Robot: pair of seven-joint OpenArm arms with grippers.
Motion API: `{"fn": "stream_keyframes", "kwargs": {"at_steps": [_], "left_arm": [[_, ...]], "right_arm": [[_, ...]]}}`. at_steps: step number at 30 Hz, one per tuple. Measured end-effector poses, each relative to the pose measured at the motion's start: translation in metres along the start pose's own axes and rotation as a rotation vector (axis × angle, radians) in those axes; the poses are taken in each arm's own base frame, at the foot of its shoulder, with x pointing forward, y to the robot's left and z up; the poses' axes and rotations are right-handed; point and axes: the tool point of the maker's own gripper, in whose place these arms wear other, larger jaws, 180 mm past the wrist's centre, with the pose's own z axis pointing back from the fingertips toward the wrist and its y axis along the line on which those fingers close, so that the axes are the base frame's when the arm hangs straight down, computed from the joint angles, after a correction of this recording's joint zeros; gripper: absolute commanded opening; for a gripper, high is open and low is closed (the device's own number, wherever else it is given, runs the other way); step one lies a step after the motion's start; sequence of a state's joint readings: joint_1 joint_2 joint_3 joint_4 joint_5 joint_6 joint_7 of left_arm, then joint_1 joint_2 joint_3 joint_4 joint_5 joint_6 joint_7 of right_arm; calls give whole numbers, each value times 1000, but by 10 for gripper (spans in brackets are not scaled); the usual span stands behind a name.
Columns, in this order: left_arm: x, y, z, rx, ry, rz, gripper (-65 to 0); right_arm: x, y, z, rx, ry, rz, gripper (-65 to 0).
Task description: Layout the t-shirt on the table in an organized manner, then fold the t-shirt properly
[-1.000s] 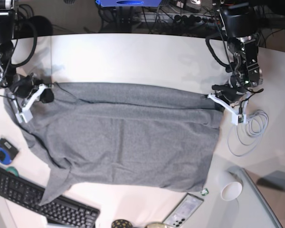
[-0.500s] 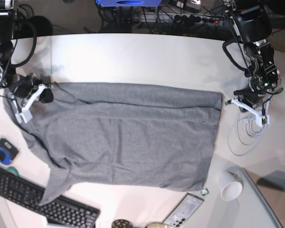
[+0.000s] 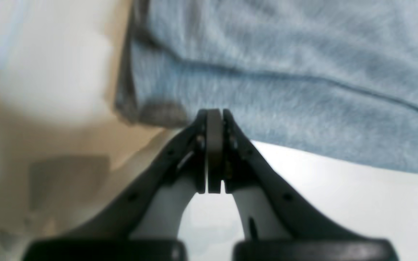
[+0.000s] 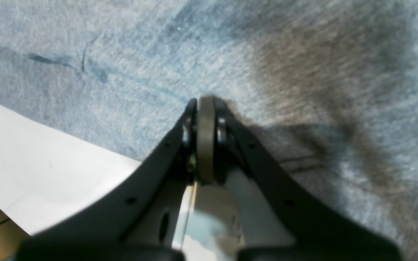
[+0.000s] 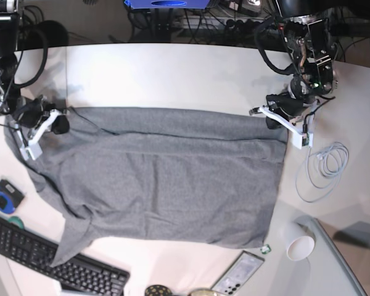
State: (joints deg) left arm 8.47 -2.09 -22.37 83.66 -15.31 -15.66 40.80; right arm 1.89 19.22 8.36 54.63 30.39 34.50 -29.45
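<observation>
You are looking at the t-shirt (image 5: pixel 160 176) lying spread across the middle of the table (image 5: pixel 172 74), its hem end toward 3 o'clock and one sleeve trailing toward 7 o'clock near the keyboard (image 5: pixel 43 259). Your left gripper (image 5: pixel 282 121) is sitting at the shirt's 2 o'clock corner with its jaws pressed together; in the left wrist view the tips are meeting just beside the fabric's edge, with no cloth showing between them. Your right gripper (image 5: pixel 38 128) is resting at the 9 o'clock edge, jaws also together, tips lying against the grey fabric. A coiled white cable (image 5: pixel 324 169) is lying at 3 o'clock, beside a paper cup (image 5: pixel 300 245).
</observation>
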Motion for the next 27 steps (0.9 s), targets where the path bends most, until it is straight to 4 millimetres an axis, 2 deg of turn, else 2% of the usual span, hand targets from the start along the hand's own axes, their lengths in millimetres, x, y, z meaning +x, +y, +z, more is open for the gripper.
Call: {"fn": "stream_keyframes", "kwargs": {"at_steps": [4, 10, 15, 21, 25, 27], "left_arm": [[11, 6, -14, 3, -64, 29, -650], [3, 44, -19, 59, -24, 13, -650], [6, 62, -21, 62, -64, 14, -650], [12, 86, -15, 99, -73, -6, -650], [21, 131, 0, 222, -77, 28, -650], [33, 137, 3, 232, -99, 18, -650]], "right_arm": [[0, 0, 0, 0, 0, 0, -644], [0, -1, 1, -2, 0, 1, -644], [0, -1, 1, -2, 0, 1, -644], [0, -1, 1, -1, 1, 1, -644], [0, -2, 1, -4, 2, 2, -644], [0, -2, 1, -4, 3, 2, -644]]}}
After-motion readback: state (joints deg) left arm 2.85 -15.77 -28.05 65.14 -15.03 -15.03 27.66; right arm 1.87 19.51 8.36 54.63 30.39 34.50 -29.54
